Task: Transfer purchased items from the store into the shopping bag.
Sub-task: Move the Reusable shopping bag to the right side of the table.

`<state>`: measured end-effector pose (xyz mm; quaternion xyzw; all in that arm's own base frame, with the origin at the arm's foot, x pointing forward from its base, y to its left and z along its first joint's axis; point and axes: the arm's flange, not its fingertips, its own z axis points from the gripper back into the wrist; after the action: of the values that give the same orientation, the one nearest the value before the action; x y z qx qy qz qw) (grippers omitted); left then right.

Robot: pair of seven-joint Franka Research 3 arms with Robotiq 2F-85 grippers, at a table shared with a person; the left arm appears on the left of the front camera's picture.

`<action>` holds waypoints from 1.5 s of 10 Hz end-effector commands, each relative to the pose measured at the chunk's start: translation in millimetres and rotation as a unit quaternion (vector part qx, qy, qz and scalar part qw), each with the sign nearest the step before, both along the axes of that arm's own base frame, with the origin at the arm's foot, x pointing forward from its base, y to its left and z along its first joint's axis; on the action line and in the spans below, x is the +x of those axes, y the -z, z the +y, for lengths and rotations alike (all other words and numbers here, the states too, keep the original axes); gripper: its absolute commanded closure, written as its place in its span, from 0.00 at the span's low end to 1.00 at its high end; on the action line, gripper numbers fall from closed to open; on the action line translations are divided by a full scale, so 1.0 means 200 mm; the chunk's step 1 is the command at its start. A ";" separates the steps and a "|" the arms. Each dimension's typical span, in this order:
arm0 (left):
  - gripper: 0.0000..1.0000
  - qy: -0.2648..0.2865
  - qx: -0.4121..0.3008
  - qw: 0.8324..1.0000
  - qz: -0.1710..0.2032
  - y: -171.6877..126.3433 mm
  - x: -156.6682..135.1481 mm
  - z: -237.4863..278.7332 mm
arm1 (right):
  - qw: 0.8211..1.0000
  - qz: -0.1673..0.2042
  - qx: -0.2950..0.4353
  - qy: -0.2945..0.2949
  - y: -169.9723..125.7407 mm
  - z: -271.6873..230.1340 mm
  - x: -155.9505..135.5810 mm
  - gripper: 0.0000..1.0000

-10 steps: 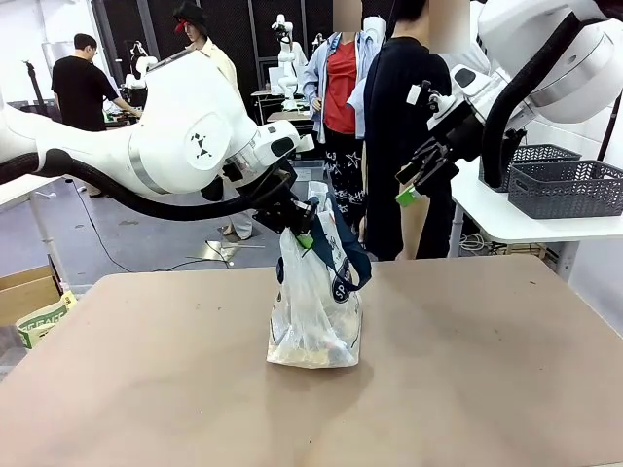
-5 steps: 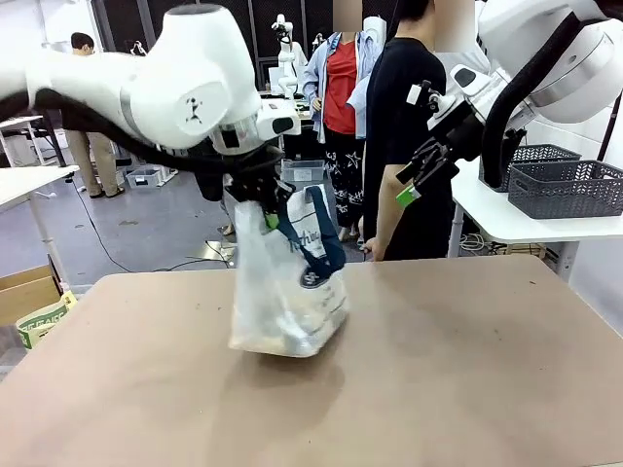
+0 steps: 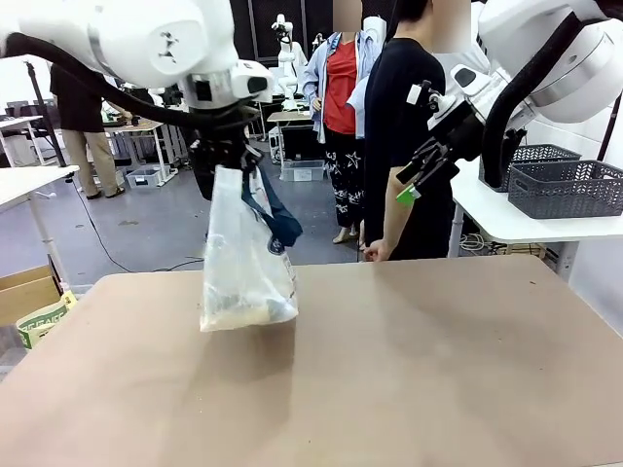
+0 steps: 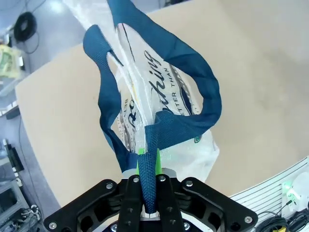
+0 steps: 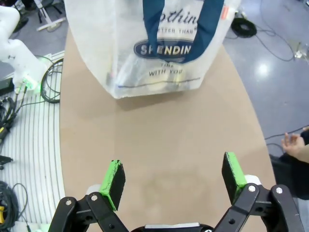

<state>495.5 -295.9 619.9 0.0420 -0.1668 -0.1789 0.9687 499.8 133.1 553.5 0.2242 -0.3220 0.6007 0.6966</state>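
Note:
The shopping bag (image 3: 243, 263), translucent white plastic with navy straps, hangs off the table at the left. My left gripper (image 3: 222, 167) holds it from above. In the left wrist view this gripper (image 4: 147, 166) is shut on one navy strap handle (image 4: 154, 140), with the bag (image 4: 159, 92) dangling below. Yellowish purchased items (image 3: 238, 309) show blurred through the bag's bottom. My right gripper (image 3: 409, 185) stands open and raised at the right, far from the bag. In its own view the right gripper (image 5: 174, 176) has nothing between its green pads, and the bag (image 5: 159, 53) is beyond.
A person in black (image 3: 409, 126) stands at the far edge with a hand (image 3: 375, 251) near the tabletop (image 3: 438, 370). Dark grey lattice baskets (image 3: 569, 185) sit on a white side table at the right. A cardboard box (image 3: 29, 292) is on the floor at the left.
My left arm has lifted the bag off the middle of the table and swung it up and to the left. The right arm has not moved.

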 end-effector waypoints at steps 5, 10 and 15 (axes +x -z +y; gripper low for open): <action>1.00 -0.057 0.028 0.993 -0.096 -0.12 -0.17 0.65 | 1.000 -0.004 -0.008 -0.004 0.00 0.00 0.00 0.00; 1.00 -0.069 0.050 0.978 -0.190 0.04 -0.23 1.07 | 1.000 -0.004 -0.008 -0.004 0.00 0.00 0.00 0.00; 1.00 -0.068 0.047 0.984 -0.158 0.04 -0.21 1.04 | 1.000 -0.004 -0.008 -0.004 0.00 0.00 0.00 0.00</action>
<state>452.3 -87.6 597.5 0.1247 -0.2940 -0.1111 0.9411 499.8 133.2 553.6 0.2241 -0.3220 0.6008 0.6965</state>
